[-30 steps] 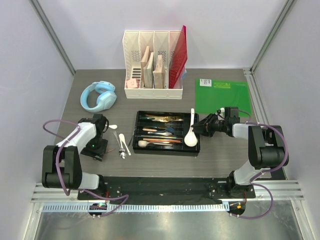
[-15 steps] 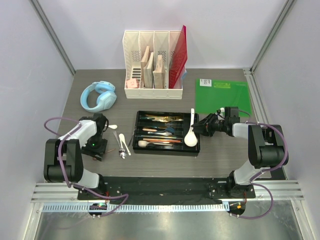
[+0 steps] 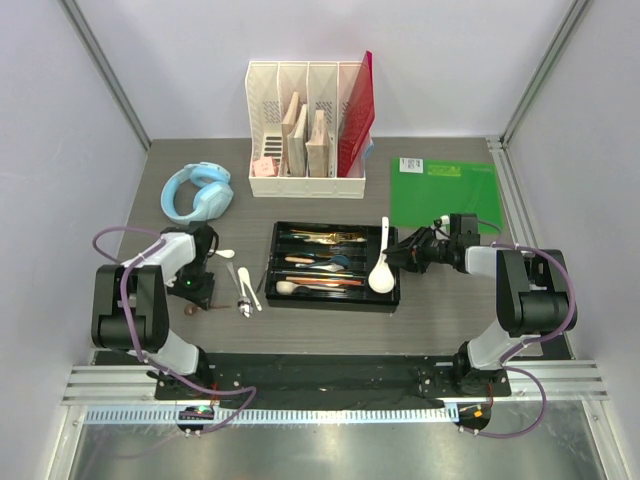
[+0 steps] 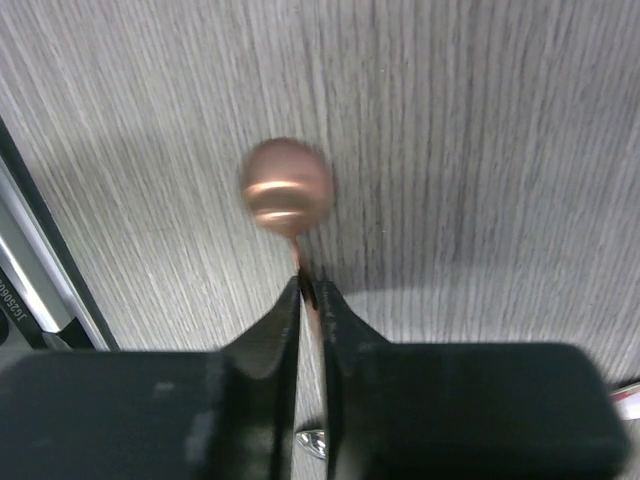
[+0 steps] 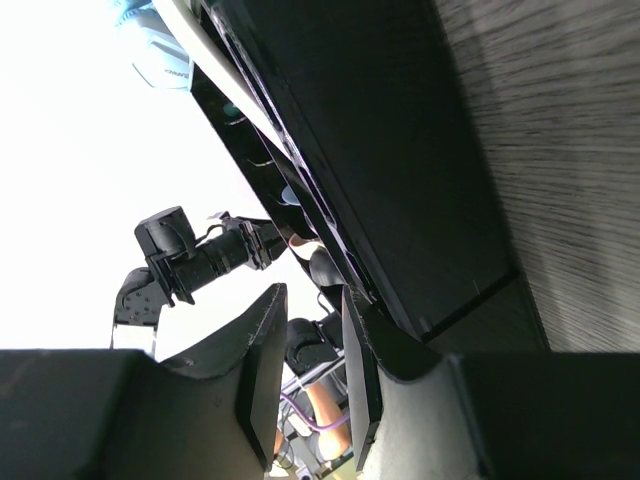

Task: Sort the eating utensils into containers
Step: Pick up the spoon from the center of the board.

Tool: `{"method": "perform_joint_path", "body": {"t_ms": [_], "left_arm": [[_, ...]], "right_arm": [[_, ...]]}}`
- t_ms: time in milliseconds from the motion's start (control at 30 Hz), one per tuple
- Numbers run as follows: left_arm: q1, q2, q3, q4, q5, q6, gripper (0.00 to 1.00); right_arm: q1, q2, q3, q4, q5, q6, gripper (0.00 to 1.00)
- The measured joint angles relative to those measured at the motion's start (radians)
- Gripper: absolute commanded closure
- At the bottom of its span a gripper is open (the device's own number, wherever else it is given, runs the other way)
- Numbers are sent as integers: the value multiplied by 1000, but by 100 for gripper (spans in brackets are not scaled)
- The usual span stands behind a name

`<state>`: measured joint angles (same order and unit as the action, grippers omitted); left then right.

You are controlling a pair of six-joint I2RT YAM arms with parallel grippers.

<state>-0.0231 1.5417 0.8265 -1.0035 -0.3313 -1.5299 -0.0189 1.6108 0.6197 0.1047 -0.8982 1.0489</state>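
Left hand [image 4: 311, 292] is pinching the copper spoon [image 4: 287, 188] by its thin stem, barely at the fingertips, probably risking it swivelling or slipping onto the worktop [image 4: 480, 150].

- Table [image 3: 440, 300]: grey, with a fine streaked wood grain.
- Cutlery tray [image 3: 330, 306]: black.
- Utensils in the tray [image 3: 320, 262]: gold, silver, pale wood and dark handles, mixed.
- Soup spoon [image 3: 381, 272] at the tray's right end: plain white.
- Small spoon [image 4: 287, 188] at the near left: blurred, apparently copper or rose-gold, with a bright glint across the bowl.
- Loose pieces [image 3: 245, 290] left of the tray: white and silver.
- Headphones [image 3: 197, 192], far left: light blue.
- File organizer [image 3: 305, 185]: cream-white, with slotted walls.
- Folder [image 3: 358, 115] in its right slot: red.
- Mat [image 3: 442, 195], far right: bright green with a small white label.
- Cables [image 3: 120, 245] on the arms: purple.
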Motion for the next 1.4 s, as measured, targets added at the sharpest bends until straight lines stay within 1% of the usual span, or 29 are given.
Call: {"method": "perform_joint_path", "body": {"t_ms": [67,333,433,633,767,833,933,1067,1167,1400], "left_arm": [[0,9,7,0,2,5,100],[0,0,6,8,1,36,100],[0,2,25,0,-6,79,100],[0,4,152,-26,-51,202,100],[-5,4,185,-32,-64,286,100],[-13,6,193,-41,-68,332,100],[-61,35,241,-83,-95,414,100],[-197,80,346,-127,-184,503,100],[-266,78,367,-134,-219,565,100],[-296,77,369,-161,-306,685,100]], "right_arm": [[-4,0,0,0,0,0,65],[-8,0,0,0,-2,0,65],[-9,0,0,0,-2,0,65],[-10,7,6,1,-6,1,65],[-10,11,11,1,-3,1,65],[-10,13,16,1,-2,2,71],[-11,20,25,-8,16,1,73],[-11,21,40,-22,40,3,73],[-11,21,51,-27,60,7,72],[-11,13,67,-37,106,24,72]]}}
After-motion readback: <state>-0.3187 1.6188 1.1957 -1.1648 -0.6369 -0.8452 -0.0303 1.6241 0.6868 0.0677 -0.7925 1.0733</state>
